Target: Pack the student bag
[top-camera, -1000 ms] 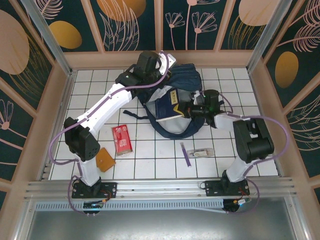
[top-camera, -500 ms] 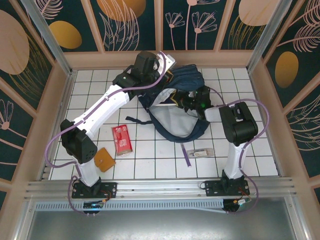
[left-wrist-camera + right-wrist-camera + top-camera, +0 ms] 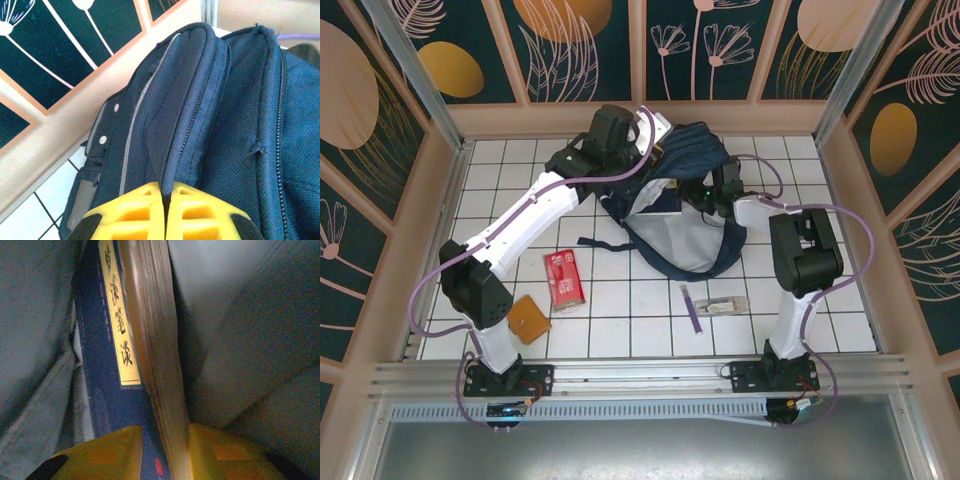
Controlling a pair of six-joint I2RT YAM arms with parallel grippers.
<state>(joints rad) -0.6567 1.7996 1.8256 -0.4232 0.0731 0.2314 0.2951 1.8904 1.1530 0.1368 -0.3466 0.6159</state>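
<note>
Backpack (image 3: 692,150) lies open at far-centre of table (image 3: 520,170), pale lining showing. Left gripper (image 3: 166,192) is pressed together on a fold of backpack's top rim, close to far edge. Right gripper (image 3: 165,450) is inside the opening, fingers either side of a blue book (image 3: 107,365) w/ yellow label, page edges btwn them; can't tell if pinching or slack. Red packet (image 3: 563,278) & purple pen (image 3: 692,308) sit nearer front edge.

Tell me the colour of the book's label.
The label is yellow with black characters, on the dark-blue book. Best seen in the right wrist view.
</note>
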